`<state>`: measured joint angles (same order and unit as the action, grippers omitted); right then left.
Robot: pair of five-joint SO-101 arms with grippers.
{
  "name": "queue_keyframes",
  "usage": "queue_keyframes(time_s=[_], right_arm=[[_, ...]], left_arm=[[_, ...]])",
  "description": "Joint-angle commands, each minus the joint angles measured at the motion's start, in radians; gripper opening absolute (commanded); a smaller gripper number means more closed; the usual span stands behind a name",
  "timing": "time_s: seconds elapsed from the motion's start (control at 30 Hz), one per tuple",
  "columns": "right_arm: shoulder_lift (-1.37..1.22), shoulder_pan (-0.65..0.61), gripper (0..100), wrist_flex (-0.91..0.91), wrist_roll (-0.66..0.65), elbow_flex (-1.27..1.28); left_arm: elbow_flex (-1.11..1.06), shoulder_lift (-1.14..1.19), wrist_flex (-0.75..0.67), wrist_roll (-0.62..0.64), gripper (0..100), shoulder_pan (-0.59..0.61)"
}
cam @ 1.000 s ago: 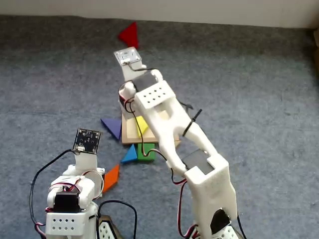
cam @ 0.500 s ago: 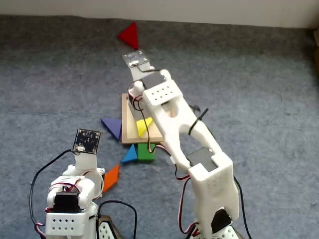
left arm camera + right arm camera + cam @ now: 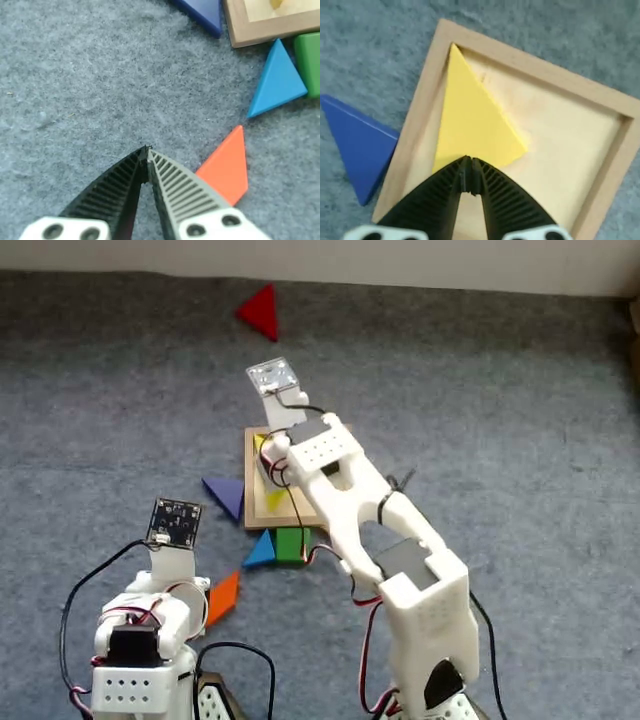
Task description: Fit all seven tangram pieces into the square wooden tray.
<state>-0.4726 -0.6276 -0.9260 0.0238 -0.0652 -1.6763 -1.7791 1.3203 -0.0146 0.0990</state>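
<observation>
The square wooden tray (image 3: 530, 65) lies on the grey carpet with a yellow triangle (image 3: 470, 125) flat inside it, along one wall with a point in a corner. My right gripper (image 3: 468, 162) is shut, its tips resting at the yellow triangle's edge. In the high view the right arm covers most of the tray (image 3: 252, 510). A dark blue triangle (image 3: 226, 495) lies beside the tray. A light blue triangle (image 3: 262, 550) and a green square (image 3: 293, 543) sit at its near edge. My left gripper (image 3: 146, 152) is shut and holds nothing, just beside an orange piece (image 3: 227, 167).
A red triangle (image 3: 260, 310) lies far off near the back of the carpet. The carpet runs open to the left and right of the arms. A pale wall edge borders the far side.
The right arm has drawn back and lowered over the tray, and the yellow triangle has slid toward the tray's far left corner. The left arm has stayed still.
</observation>
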Motion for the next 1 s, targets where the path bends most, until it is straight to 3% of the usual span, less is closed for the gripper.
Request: queue_keyframes(time_s=[0.0, 0.37, 0.53, 0.7, 0.97], right_arm=[[0.015, -0.05, 1.5, 0.062, -0.009, 0.013], [0.022, -0.137, 1.5, 0.062, -0.003, 0.015], [0.039, -0.15, 1.5, -0.104, -0.003, -0.008], [0.216, -0.148, 1.5, -0.236, -0.005, -0.062], [0.555, -0.145, 1.5, -0.28, -0.009, 0.145]], left_arm=[[-0.019, -0.041, 0.006, -0.005, 1, 0.01], [-0.019, -0.041, 0.006, -0.005, 1, 0.01], [-0.019, -0.041, 0.006, -0.005, 1, 0.01], [-0.019, -0.041, 0.006, -0.005, 1, 0.01], [-0.019, -0.041, 0.006, -0.005, 1, 0.01]])
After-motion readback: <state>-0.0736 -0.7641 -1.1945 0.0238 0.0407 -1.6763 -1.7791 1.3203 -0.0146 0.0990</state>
